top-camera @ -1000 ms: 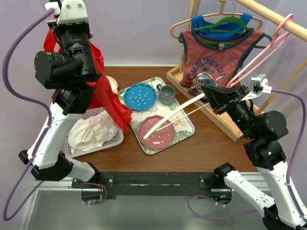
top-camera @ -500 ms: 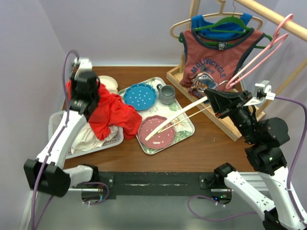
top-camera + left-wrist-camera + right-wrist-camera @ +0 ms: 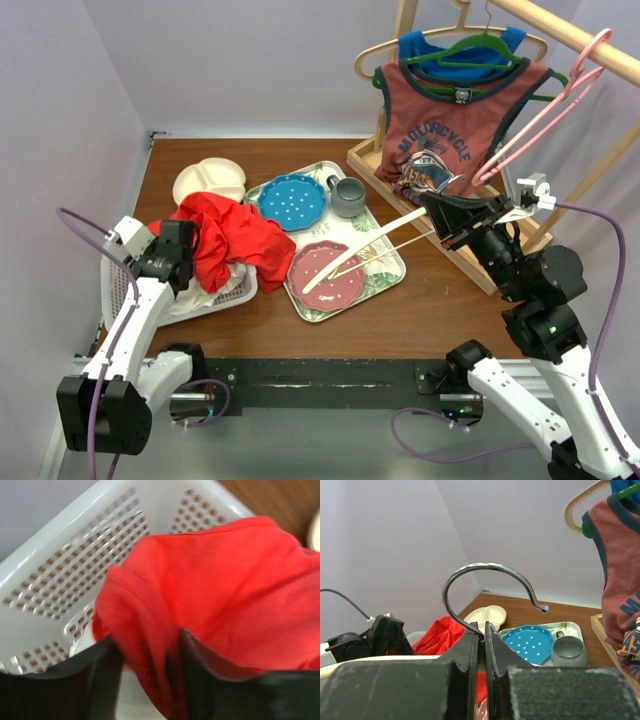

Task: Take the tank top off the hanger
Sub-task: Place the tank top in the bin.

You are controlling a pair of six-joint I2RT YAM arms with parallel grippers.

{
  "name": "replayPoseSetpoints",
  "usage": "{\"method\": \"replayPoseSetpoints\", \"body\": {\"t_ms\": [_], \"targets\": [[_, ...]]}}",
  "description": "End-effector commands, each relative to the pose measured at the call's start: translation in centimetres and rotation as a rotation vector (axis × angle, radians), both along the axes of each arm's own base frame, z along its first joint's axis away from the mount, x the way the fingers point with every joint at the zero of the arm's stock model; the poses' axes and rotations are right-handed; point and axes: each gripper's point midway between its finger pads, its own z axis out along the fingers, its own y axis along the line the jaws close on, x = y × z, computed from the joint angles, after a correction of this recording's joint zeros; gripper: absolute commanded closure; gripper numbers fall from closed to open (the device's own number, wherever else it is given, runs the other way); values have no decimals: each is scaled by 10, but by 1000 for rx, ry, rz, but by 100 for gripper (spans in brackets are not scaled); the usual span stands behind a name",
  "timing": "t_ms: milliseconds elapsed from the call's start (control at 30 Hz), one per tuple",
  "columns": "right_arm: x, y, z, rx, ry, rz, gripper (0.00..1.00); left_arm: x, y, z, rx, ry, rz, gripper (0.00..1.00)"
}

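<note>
Shirt's off the hanger: left end effector is letting go of a fold of the red tank top over the white basket at frame left, right end effector is clamped on the bare hanger hook; next move, I'd judge, is fully releasing the cloth into the basket.

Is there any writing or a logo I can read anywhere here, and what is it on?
"MOTORCYCLE": arched blue letters across the chest of the maroon tank top hanging on the rack.
Print inside the graphic below that word: too small to read.
Neck label on the same top: too small to read.
No other readable text.
</note>
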Motion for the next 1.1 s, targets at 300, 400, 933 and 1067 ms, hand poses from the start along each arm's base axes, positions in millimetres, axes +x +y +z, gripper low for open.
{"method": "replayPoseSetpoints", "body": {"t_ms": [300, 400, 933, 1067], "targets": [[-1, -5, 18, 38, -64, -20, 100, -17, 9, 105, -100, -247, 312, 0], [2, -2, 14, 33, -53, -15, 100, 8, -6, 108, -156, -200, 225, 0], [0, -10, 12, 17, -61, -50, 100, 130, -113, 86, 153, 82, -534, 0], [2, -10, 7, 14, -56, -58, 100, 146, -141, 79, 156, 122, -769, 2]]}}
